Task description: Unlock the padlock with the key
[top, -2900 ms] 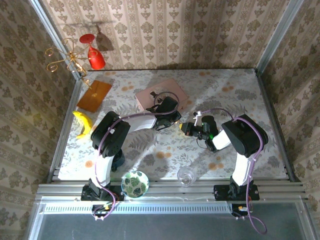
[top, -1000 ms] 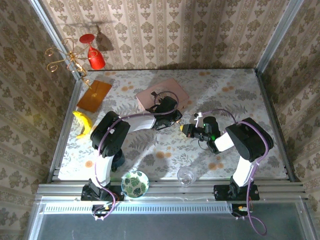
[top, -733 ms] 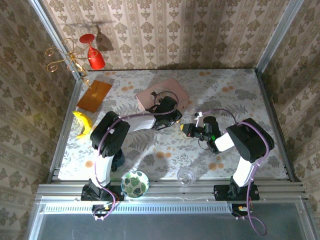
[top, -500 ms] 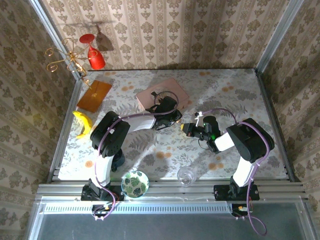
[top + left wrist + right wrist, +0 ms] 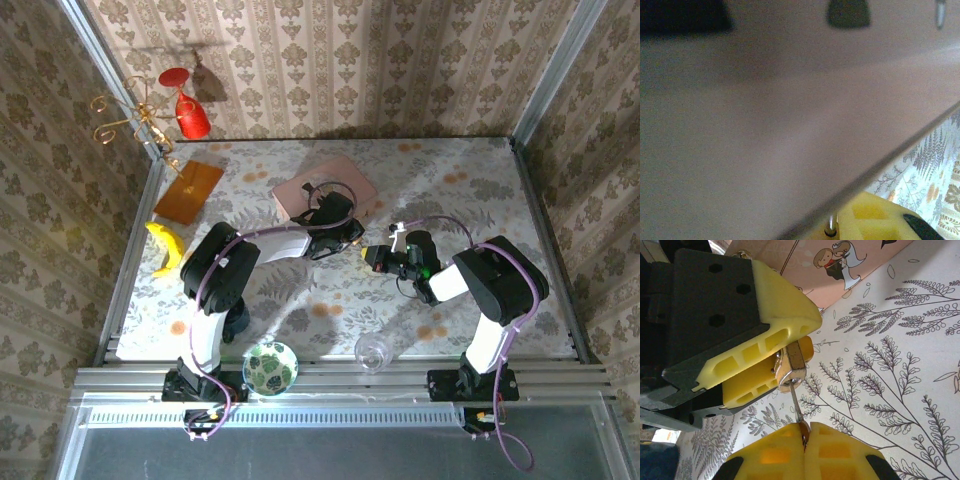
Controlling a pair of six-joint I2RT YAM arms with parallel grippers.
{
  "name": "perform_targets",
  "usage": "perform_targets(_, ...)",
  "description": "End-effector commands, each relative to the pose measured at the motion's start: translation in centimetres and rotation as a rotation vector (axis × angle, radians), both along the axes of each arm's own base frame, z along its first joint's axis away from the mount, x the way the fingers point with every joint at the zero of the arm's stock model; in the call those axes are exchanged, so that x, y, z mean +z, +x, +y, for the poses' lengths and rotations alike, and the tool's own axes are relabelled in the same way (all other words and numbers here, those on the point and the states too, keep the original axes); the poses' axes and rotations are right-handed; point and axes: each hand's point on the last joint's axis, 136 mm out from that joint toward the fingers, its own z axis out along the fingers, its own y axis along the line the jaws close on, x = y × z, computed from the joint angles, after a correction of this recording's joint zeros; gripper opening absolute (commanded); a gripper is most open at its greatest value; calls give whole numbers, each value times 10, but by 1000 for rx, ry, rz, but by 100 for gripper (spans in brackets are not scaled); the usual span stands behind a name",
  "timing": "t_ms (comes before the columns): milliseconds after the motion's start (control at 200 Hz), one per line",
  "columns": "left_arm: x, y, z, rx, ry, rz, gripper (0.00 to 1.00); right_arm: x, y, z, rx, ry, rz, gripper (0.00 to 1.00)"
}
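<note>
Padlock: the small metal padlock (image 5: 790,367) is off the desk (image 5: 900,390), pinched between the yellow fingers of the left claw (image 5: 348,238), its lower face turned toward 6 o'clock in the right wrist view.
Key: the thin key (image 5: 796,407) runs from that face down toward 6 o'clock. Its tip is at the keyhole, apparently inside, though how deep I cannot tell.
Right claw: the right claw (image 5: 804,439) is clamped on the key's near end, fingers pressed together.
Left claw: closed around the padlock's body, holding it steady.
Surroundings: the pink box (image 5: 840,265) with a bride-and-groom picture lies at 12 to 1 o'clock, just behind the left claw. In the top view the claws meet near the desk's centre, the right at 4 o'clock of the left.
Progress: both things are grasped and lined up, and the key looks seated. The turn and the release of the shackle are judged still to come. The shackle itself is hidden.
Change: against a second ago, the right claw has edged slightly away from the left claw. The left arm and the pink box are unchanged.
</note>
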Motion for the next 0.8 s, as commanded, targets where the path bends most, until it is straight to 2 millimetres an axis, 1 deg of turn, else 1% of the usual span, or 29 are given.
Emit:
perform_targets(0,-14,-15,-5,-12,-49,101,0,18,12,4,3,3,-66,0)
perform_targets(555,-12,-15,-11,-21,-59,100,0,8,12,9,19,27,-36,0)
perform_targets(795,-14,-18,-11,-26,-55,104,0,11,15,9,8,40,-44,0)
